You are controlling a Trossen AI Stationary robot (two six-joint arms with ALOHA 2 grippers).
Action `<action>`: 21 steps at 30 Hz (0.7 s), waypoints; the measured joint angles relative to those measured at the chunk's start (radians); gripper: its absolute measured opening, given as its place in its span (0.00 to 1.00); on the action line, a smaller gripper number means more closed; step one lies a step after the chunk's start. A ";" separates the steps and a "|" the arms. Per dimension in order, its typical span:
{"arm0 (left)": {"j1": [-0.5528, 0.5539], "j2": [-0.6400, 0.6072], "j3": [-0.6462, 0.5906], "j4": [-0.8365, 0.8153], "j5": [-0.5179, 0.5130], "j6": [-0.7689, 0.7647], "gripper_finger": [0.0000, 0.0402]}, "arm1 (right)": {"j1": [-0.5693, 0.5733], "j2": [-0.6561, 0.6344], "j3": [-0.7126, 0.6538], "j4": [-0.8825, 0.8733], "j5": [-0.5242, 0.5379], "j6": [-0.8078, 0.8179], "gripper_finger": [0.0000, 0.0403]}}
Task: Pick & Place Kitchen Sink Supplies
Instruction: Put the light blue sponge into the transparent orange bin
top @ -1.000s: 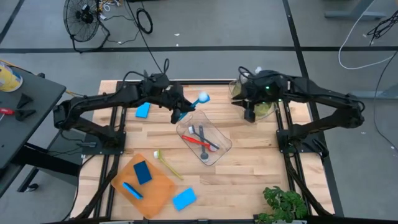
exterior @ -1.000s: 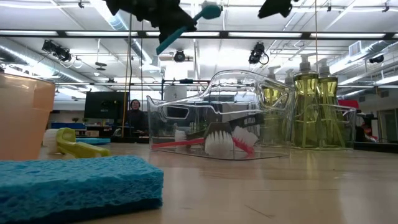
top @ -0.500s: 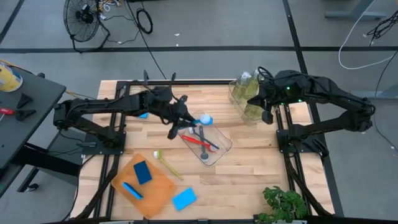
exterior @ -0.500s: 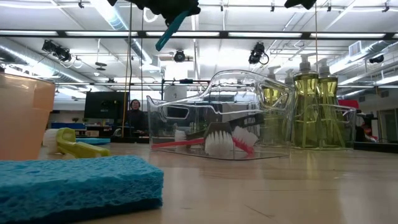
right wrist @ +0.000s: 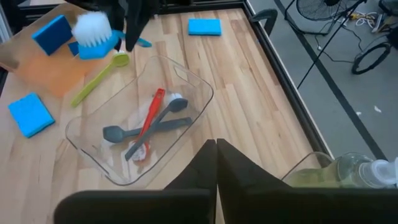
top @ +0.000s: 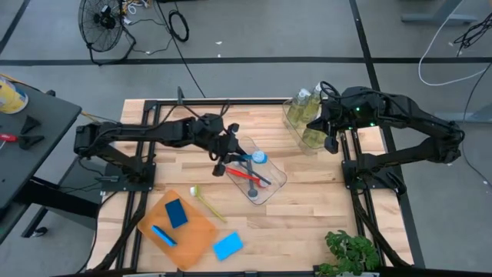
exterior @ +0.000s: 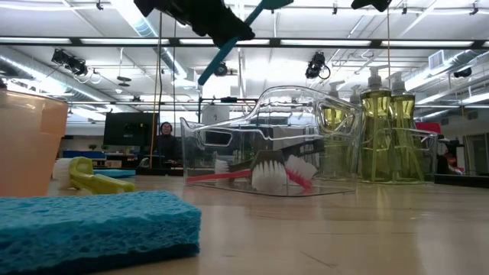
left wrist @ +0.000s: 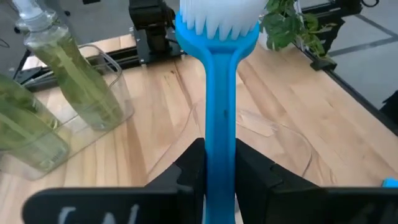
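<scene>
**Blue brush held over the clear tub**

My left claw (top: 224, 151) is clamped on the handle of the blue brush (left wrist: 219, 93), above the 9 o'clock rim of the clear tub (top: 270, 187). The brush is smooth, glossy blue plastic: a flat, narrow handle widening to a rounded head with a dense tuft of white bristles. The head points toward 3 o'clock, over the tub.

In the tub lie a red brush (right wrist: 150, 118) and two grey brushes (right wrist: 155, 129), crossed, all thin and long-handled. The tub is rounded, transparent, thin-walled.

The worktop (top: 307, 200) is pale wood planks. A yellow-green brush (top: 206, 202) lies at 7 o'clock of the tub.

My right claw (top: 330, 143) hangs pressed together, empty, beside the soap bottles (top: 307, 115) at 1 o'clock.
</scene>
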 joint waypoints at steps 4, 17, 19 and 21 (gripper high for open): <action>-0.003 0.046 0.000 -0.003 0.002 0.004 0.16 | 0.000 0.000 0.000 0.000 0.000 0.000 0.02; -0.010 0.202 0.000 -0.010 -0.041 0.071 0.18 | 0.000 0.000 0.000 -0.001 0.001 -0.019 0.02; -0.011 0.217 0.000 -0.022 -0.041 0.106 0.18 | 0.000 0.000 0.000 0.000 0.001 -0.019 0.02; -0.012 0.231 0.000 -0.030 -0.041 0.133 0.18 | 0.000 0.000 0.000 0.000 0.001 -0.019 0.02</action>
